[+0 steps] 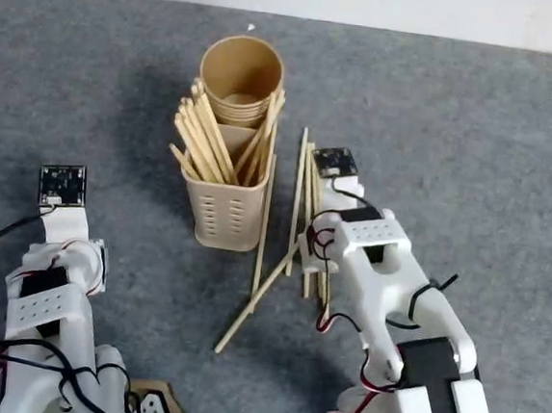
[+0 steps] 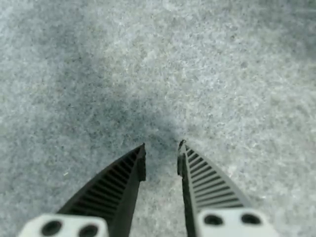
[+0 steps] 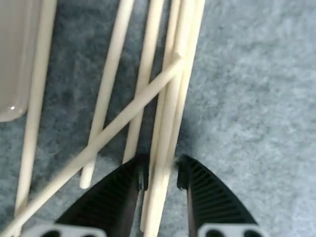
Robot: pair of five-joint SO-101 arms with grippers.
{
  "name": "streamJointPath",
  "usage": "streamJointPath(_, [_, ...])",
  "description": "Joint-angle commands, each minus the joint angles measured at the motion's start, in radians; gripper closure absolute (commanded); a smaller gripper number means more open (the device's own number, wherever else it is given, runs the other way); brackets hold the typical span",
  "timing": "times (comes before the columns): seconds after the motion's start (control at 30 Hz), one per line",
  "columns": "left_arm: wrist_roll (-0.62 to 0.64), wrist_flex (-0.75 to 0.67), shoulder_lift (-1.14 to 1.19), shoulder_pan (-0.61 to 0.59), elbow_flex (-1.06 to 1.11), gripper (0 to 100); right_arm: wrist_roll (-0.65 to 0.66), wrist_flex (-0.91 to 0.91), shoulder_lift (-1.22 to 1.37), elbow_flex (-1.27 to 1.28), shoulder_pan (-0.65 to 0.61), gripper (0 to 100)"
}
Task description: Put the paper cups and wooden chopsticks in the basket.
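Chopsticks (image 1: 299,184): loose ones lie on the mat (image 1: 456,135) beside the basket (image 1: 222,216), on my right arm's side.
Right pincer (image 3: 161,173): I see it closing on two of those chopsticks (image 3: 163,123), low over the mat.
Cups (image 1: 241,73): stacked in the basket among more chopsticks.
Left pincer (image 2: 161,160): slightly parted, holding nothing, well apart from the basket.

Work surface: grey felt-like mat (image 1: 475,137), mottled, covering table. Far edge, 12 o'clock: pale strip (image 1: 390,4), wall or floor, cannot tell. Near edge, 6 o'clock: brown board corner (image 1: 165,395). Light soft, diffuse; blurred shadow patch (image 1: 136,88) toward 10 o'clock. Tiny white speck (image 1: 251,27) near 12 o'clock.
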Motion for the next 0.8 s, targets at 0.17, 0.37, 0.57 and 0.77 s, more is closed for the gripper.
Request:
streamJointPath(0.17, [-0.008,-0.012,-0.015,0.012,-0.004,86,0.061,-0.061,-0.002,-0.008,0.062,99.4])
streamJointPath(0.37, [-0.008,-0.014,-0.015,0.012,-0.001,86,0.0,-0.059,-0.124,-0.015,0.116,99.2])
streamJointPath(0.57, [-0.008,-0.018,-0.015,0.012,0.001,86,-0.035,-0.07,-0.57,-0.016,0.088,99.2])
streamJointPath(0.77, [-0.008,-0.018,-0.015,0.012,0.001,86,-0.129,-0.303,-0.852,-0.038,-0.042,99.2])
